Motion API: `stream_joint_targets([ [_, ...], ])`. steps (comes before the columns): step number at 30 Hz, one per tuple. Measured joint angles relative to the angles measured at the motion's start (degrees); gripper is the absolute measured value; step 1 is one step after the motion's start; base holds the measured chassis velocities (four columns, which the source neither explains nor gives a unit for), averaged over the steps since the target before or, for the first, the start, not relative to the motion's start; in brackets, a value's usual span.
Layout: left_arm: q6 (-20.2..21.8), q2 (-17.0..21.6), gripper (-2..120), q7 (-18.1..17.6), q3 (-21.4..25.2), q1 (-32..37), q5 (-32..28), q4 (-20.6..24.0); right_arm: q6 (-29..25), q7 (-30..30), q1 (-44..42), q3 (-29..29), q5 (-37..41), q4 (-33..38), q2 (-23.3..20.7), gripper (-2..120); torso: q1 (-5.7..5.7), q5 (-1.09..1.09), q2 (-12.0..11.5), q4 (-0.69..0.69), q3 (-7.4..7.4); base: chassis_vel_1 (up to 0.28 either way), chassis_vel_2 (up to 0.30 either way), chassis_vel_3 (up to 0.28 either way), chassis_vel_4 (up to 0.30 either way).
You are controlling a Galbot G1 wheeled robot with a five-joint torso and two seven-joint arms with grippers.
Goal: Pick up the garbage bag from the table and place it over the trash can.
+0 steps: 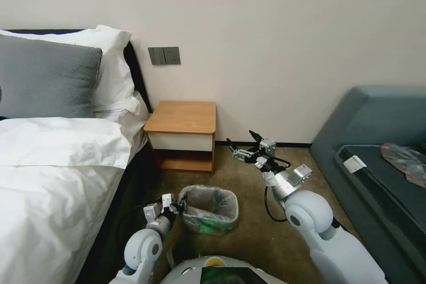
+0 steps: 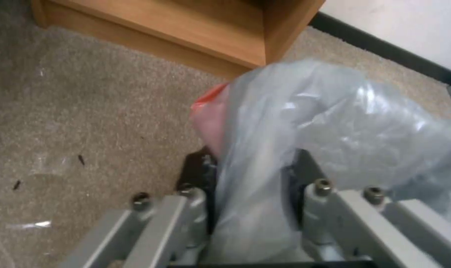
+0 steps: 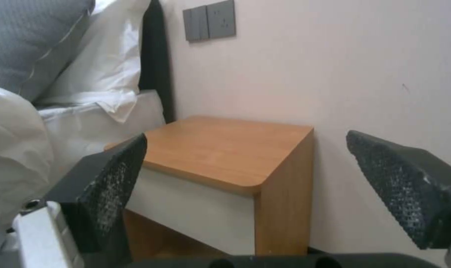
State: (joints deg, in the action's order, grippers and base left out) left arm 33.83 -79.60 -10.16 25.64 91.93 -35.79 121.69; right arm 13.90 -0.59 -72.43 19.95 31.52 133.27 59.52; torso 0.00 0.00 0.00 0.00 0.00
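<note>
The garbage bag [image 1: 208, 199] lies draped over the trash can [image 1: 209, 227], which stands on the carpet in front of the table [image 1: 183, 117]; the can's green side shows through the film. My left gripper [image 1: 179, 206] is at the can's left rim, partly open and opening at the bag's edge. In the left wrist view the film [image 2: 335, 123] with its pink-red rim passes between the fingers of that gripper [image 2: 250, 171]. My right gripper [image 1: 242, 140] hangs open in the air to the right of the table, holding nothing. Its open gripper [image 3: 255, 178] faces the table top [image 3: 225, 149].
A bed [image 1: 53, 164] with pillows runs along the left. A grey-blue sofa [image 1: 377, 128] stands on the right with another pinkish plastic bag [image 1: 406, 159] on its seat. Carpet lies open between the can and the sofa.
</note>
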Motion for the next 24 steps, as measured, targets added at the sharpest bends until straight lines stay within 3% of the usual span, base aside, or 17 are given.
stream_joint_targets([
  [12,-0.5,-0.4,71,-1.4,0.3,0.7,0.3,0.5,0.1,0.2,0.4,0.2,0.0,-0.3,0.1,100,0.00,0.00,0.0,0.00,0.00,0.000,0.000,0.000,0.000],
  [15,-1.4,-0.6,86,-2.3,0.8,1.3,1.2,1.8,0.1,0.2,0.3,1.1,0.0,-0.4,0.5,100,0.00,0.00,0.0,0.00,0.00,0.000,0.000,0.000,0.000],
  [18,-2.1,-0.7,89,-2.5,1.0,1.7,2.2,3.2,0.1,0.1,-0.4,1.8,-0.2,-0.4,1.1,100,0.00,0.00,0.0,0.00,0.00,0.000,0.000,0.000,0.000],
  [19,-3.1,-0.8,90,-2.3,1.1,1.9,3.5,3.8,0.3,-0.5,-1.0,2.0,-0.7,-0.3,1.6,100,0.00,0.00,0.0,0.00,0.00,0.000,0.000,0.000,0.000],
  [21,-9.4,-0.8,93,-0.8,1.3,2.1,9.8,3.9,1.3,-3.5,-3.5,2.2,-3.3,0.4,3.5,100,0.00,0.00,0.0,0.01,0.00,0.000,0.000,0.000,0.000],
  [22,-9.4,-0.8,93,-0.8,1.3,2.1,9.8,3.9,1.3,-3.5,-3.5,2.2,-3.3,0.4,3.5,100,0.00,0.00,0.0,0.01,0.00,0.000,0.000,0.000,0.000],
  [24,-22.7,-0.8,93,2.5,2.1,1.9,15.8,1.0,1.8,-6.6,-7.7,1.4,-9.7,0.8,6.2,100,0.00,-0.01,0.0,0.01,0.00,0.000,0.000,0.000,0.000],
])
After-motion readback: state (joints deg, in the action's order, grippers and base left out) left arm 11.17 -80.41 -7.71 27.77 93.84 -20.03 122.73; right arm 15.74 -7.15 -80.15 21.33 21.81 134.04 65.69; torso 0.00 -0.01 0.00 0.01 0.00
